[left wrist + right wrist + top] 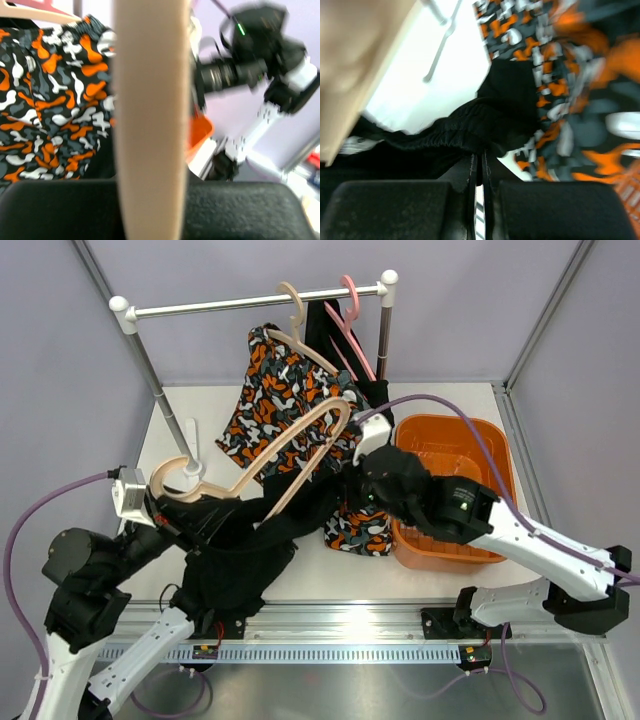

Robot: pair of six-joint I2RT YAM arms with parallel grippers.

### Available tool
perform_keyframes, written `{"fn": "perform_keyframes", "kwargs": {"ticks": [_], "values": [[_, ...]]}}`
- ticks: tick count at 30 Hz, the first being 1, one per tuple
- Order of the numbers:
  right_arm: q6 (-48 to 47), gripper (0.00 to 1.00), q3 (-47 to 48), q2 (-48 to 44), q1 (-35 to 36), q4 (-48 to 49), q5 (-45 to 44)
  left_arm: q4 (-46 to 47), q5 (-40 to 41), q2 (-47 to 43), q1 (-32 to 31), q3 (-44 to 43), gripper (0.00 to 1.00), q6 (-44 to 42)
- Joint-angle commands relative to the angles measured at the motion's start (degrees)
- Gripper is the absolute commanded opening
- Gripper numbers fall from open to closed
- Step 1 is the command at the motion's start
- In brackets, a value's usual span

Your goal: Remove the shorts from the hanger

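My left gripper (172,502) is shut on the hook end of a beige wooden hanger (300,445), held tilted over the table. Black shorts (245,555) drape from it down to the near edge. My right gripper (362,485) is shut on the waistband of these black shorts (445,140), its fingers (440,210) pinching the cloth. In the left wrist view the hanger (150,115) runs up between my fingers (240,210). The patterned shorts (275,390) hang on a second beige hanger on the rack. A black garment (330,335) hangs on a pink hanger beside them.
The rack bar (250,303) crosses the back on two posts. An orange basket (450,423) stands at the right, with patterned cloth (360,530) lying against its left side. The white foot of the rack's left post stands on the table at the left.
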State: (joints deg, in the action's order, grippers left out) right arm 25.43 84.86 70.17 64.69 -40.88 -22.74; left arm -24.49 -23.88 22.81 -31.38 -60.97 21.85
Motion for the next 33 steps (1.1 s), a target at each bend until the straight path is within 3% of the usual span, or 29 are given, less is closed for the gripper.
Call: {"fn": "perform_keyframes", "kwargs": {"ticks": [1,8,14,18,21,22,23,26,33], "values": [[-0.1,0.00,2.9,4.3,8.0,3.7,-4.1,15.5,5.8,2.1,-0.3,1.6,0.00,6.3],[-0.7,0.00,9.7,12.9,18.5,-0.2,-11.3,27.1,13.2,5.9,-0.3,4.9,0.00,9.9],[-5.5,0.00,15.3,5.9,18.4,-4.3,-26.2,9.1,29.7,9.4,-0.3,-4.1,0.00,3.8],[-17.9,0.00,24.9,1.3,18.5,-1.4,-35.7,2.0,32.8,11.5,-0.3,-6.3,0.00,2.1],[-32.4,0.00,28.2,-3.7,18.5,10.3,-42.7,-0.8,34.2,11.6,-0.3,-5.7,0.00,1.4],[-36.9,0.00,27.8,-7.2,18.5,21.8,-44.5,-1.7,34.9,11.5,-0.3,-5.2,0.00,0.8],[-47.3,0.00,25.6,-9.0,18.5,28.3,-44.8,-2.0,35.1,11.3,-0.3,-5.0,0.00,0.6],[-58.4,0.00,24.0,-15.2,18.4,45.1,-42.5,-2.6,35.7,10.6,-0.3,-4.0,0.00,-0.2],[-65.5,0.00,19.8,-20.5,18.5,54.5,-38.1,-2.8,36.1,10.5,-0.3,-2.0,0.00,-1.0]]}}
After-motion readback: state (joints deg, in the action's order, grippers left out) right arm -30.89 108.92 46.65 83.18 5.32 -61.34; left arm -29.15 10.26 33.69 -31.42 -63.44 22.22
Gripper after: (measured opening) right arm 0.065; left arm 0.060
